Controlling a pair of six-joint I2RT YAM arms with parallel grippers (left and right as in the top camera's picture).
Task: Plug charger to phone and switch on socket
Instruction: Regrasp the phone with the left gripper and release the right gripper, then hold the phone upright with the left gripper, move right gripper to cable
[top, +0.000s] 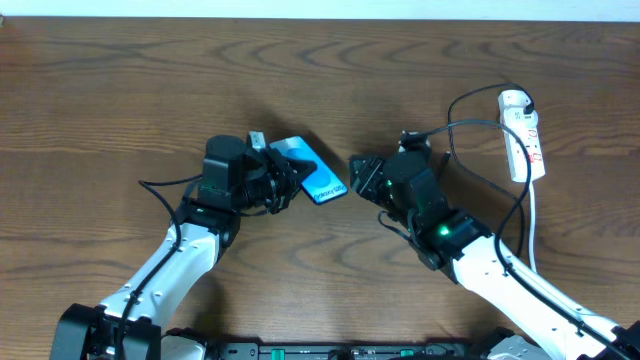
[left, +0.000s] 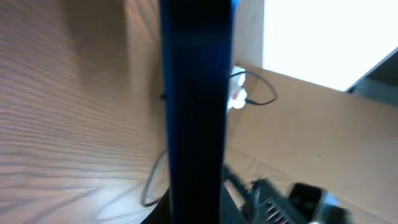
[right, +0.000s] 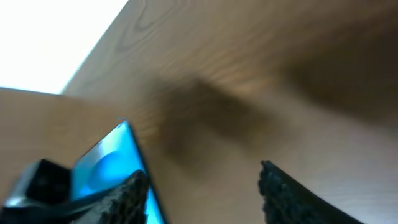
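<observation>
The phone (top: 312, 170), with its blue screen and white strip, is held tilted above the table's middle. My left gripper (top: 275, 182) is shut on its left end. In the left wrist view the phone's dark edge (left: 196, 112) fills the centre. My right gripper (top: 362, 176) is open and empty just right of the phone. In the right wrist view its fingers (right: 205, 190) stand wide apart, with the phone's blue screen (right: 106, 163) by the left finger. The socket (top: 524, 135) lies at the far right. The black charger cable (top: 470, 122) loops from it towards my right arm. Its tip is not clear.
The socket's white cord (top: 533, 225) runs down toward the front edge beside my right arm. The left wrist view shows the socket (left: 235, 98) far off with the cable loop (left: 264, 93), and my right gripper (left: 280, 199) close by.
</observation>
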